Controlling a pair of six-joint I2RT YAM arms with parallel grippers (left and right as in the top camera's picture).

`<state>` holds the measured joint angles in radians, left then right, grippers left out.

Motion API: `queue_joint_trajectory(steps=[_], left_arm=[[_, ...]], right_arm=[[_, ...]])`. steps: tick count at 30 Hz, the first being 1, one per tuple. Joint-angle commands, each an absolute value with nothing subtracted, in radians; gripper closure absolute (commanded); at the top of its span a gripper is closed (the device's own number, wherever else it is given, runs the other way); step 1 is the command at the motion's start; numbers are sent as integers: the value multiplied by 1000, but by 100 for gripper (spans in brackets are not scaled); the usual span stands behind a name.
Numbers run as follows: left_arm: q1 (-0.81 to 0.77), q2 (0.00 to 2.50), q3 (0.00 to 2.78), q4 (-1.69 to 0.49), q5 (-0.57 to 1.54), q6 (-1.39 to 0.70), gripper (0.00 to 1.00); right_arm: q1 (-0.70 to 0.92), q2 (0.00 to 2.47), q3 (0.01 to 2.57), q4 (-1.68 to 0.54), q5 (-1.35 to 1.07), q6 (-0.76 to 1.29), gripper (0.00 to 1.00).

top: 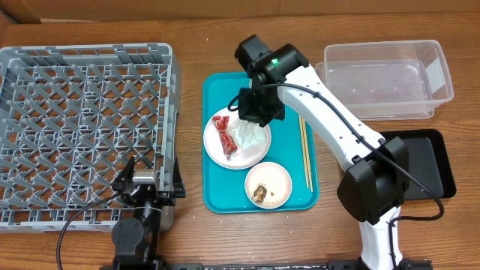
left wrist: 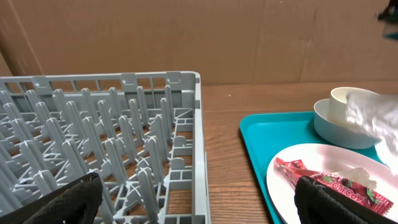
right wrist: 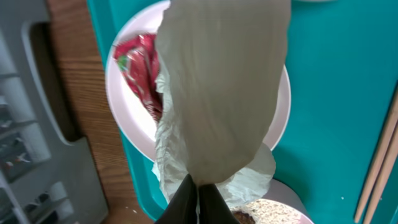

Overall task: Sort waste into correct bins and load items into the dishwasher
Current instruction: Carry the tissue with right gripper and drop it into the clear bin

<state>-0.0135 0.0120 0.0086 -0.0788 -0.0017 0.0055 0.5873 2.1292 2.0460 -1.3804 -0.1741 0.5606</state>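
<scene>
My right gripper [right wrist: 199, 194] is shut on the crumpled white tissue [right wrist: 224, 93], which hangs over the white plate [top: 225, 154] on the teal tray. A red snack wrapper [top: 223, 135] lies on that plate. From above, the right gripper [top: 257, 111] sits over the plate's far edge. A small bowl [top: 268, 185] in front of it holds rice grains and a brown lump. Chopsticks [top: 304, 150] lie along the tray's right side. My left gripper [left wrist: 205, 205] is open, low by the grey dish rack's [top: 86, 127] near right corner. Another bowl [left wrist: 339, 127] with a cup [left wrist: 349, 99] in it stands at the tray's far end.
The clear tub [top: 386, 79] stands at the back right. The black tray [top: 429, 165] lies in front of it, partly under the right arm's elbow. The teal tray [top: 289, 199] fills the middle. A strip of bare wood [left wrist: 221, 155] separates rack and tray.
</scene>
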Motion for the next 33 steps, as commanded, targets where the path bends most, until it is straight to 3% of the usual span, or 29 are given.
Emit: queue_joint_trajectory(steps=[1, 9, 15, 24, 26, 33], left_arm=[[-19, 6, 5, -78, -7, -4, 0], [-19, 6, 5, -78, -7, -4, 0], [-19, 6, 5, -77, -7, -4, 0], [-19, 6, 5, -77, -7, -4, 0], [-19, 6, 5, -78, -7, -4, 0], [-19, 6, 5, -78, -7, -4, 0]], right_arm=[[537, 2081, 2146, -1383, -134, 551, 96], [245, 2037, 2292, -1406, -126, 570, 96], [26, 2041, 2204, -1402, -38, 809, 96], [-35, 2043, 2008, -1259, -27, 1013, 96], [-35, 2043, 2001, -1248, -27, 1021, 88], [-35, 2009, 2066, -1267, -70, 782, 76]])
